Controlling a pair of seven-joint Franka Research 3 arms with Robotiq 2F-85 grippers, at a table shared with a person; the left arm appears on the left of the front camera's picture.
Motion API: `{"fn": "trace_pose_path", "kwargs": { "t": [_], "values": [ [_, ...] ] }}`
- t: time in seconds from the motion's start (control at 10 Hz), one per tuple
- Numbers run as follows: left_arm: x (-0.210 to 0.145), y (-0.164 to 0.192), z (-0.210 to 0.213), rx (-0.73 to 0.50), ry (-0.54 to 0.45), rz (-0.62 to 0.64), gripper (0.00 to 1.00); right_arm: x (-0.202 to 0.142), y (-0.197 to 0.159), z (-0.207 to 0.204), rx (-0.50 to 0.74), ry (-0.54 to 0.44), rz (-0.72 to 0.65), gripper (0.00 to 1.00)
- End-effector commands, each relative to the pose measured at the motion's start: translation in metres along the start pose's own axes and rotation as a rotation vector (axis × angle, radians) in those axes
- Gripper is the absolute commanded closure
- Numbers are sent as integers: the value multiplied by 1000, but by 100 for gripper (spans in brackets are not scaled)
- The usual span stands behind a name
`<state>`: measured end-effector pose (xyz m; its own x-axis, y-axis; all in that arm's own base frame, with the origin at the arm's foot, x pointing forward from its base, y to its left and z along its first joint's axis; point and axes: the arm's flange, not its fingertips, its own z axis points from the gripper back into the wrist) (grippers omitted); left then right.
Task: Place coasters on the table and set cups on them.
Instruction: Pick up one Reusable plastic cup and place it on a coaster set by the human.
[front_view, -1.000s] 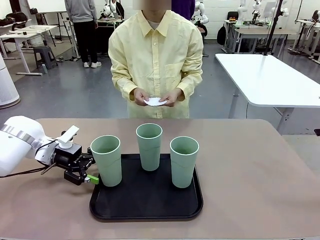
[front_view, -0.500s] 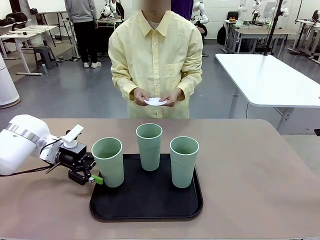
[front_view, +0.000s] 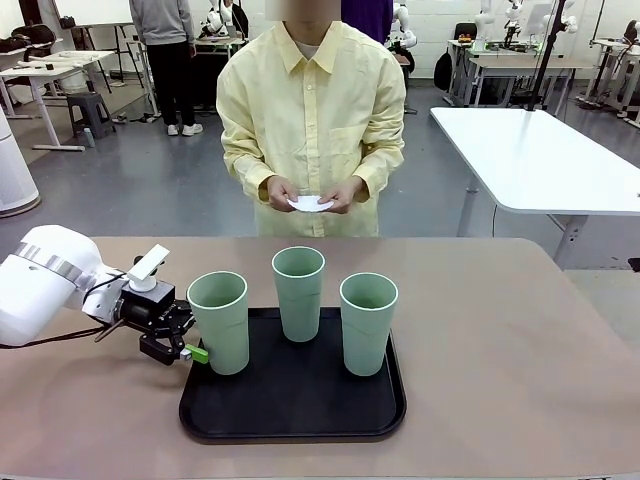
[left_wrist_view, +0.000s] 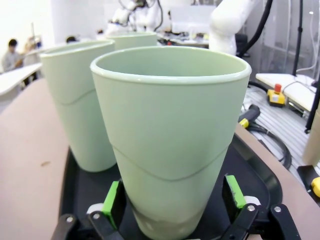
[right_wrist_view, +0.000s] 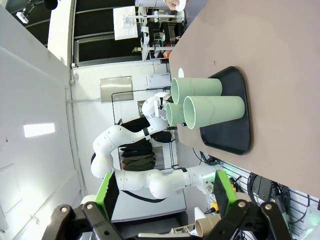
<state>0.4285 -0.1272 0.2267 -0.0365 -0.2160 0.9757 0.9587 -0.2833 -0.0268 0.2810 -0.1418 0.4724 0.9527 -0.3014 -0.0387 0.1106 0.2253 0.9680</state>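
The coaster (front_view: 310, 204) is not down yet: a white scalloped disc is held flat between the person's hands (front_view: 345, 192) at chest height, out at the 12 o'clock side of the table (front_view: 500, 330), well clear of the tan top. So step one is open, and by the look of it no cup has a place to land. All three cups stand upright on the black tray (front_view: 300, 410) near the robot's edge: the left cup (front_view: 220, 325) at the tray's 9 o'clock, the middle cup (front_view: 299, 295) at 12 o'clock, the right cup (front_view: 368, 325) toward 3 o'clock, each apart from its neighbours. The action is at the left cup, where the left gripper (left_wrist_view: 172, 200) comes in from the cup's 9 o'clock and straddles its lower wall, one finger on each side. The green pads (left_wrist_view: 112, 197) sit right at the plastic, and they are just beside it, not pressing. The cup's base looks planted on the tray, so the lift is not yet made. The right gripper (right_wrist_view: 166, 192) hangs well back from the table with its fingers spread and nothing between them. As a tally: zero coasters laid, zero cups set, one cup lined up for a pick. What is left appears to be everything, starting with that coaster reaching the tabletop.
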Motion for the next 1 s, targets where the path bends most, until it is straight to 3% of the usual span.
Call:
{"fn": "trace_pose_path", "kwargs": {
  "t": [0.0, 0.9],
  "values": [
    [-21, -9, -4, 28, -10, -63, 0, 0, 1, -1, 6, -1, 2, 0],
    [-26, 15, -11, 59, 5, -77, 0, 0, 1, -1, 6, -1, 2, 0]
  ]
}}
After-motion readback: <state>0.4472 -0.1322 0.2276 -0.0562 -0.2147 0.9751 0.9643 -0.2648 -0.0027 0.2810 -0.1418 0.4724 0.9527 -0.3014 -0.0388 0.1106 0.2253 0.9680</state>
